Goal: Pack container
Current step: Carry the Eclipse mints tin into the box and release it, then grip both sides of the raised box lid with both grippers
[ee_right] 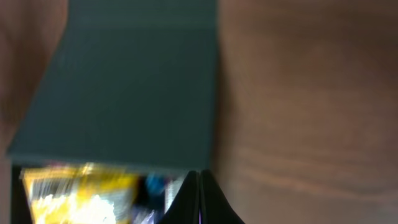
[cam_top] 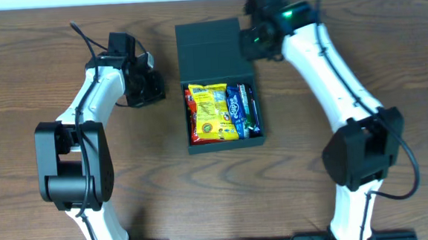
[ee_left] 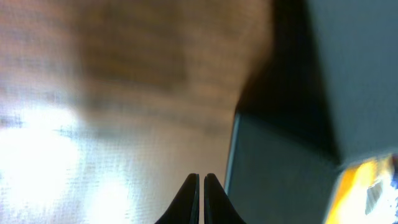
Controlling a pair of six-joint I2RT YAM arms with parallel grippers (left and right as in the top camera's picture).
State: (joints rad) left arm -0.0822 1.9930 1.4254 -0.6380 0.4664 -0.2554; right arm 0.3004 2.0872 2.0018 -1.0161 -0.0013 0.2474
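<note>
container: dark teal box (cam_top: 227, 144), centre of table (cam_top: 39, 56), roughly midway between both arms, base open to overhead view
lid: flap (cam_top: 209, 47) folded back flat on the far side of the box, hinged along the far wall, inner face up, bare
contents: yellow packet (cam_top: 213, 112) largest, filling left and middle of the base; blue packet (cam_top: 237, 111) just right of it, touching; thin red edge (cam_top: 192, 110) against the left wall; dark packet (cam_top: 252, 114) against the right wall, print too small to read
packing: packets side by side, long sides parallel, lying at about rim level
left gripper: (ee_left: 201, 180) fingertips pressed together, nothing between them; low over bare wood just left of the box's left wall, near the hinge line; apart from the wall in overhead view
left wrist view: blurred; teal wall to the right of the tips, slice of yellow packet at the lower right corner
right gripper: (ee_right: 199, 177) fingertips together, clamped on nothing; at the right edge of the open lid, close to where the lid meets the base
right contact: cannot tell whether tips touch the lid edge or hang clear of it
right wrist view: blurred; lid filling upper left, yellow and blue packets below it, wood on the right
arms: left arm reaching in from the left side, right arm from the right, both white with black joints
</note>
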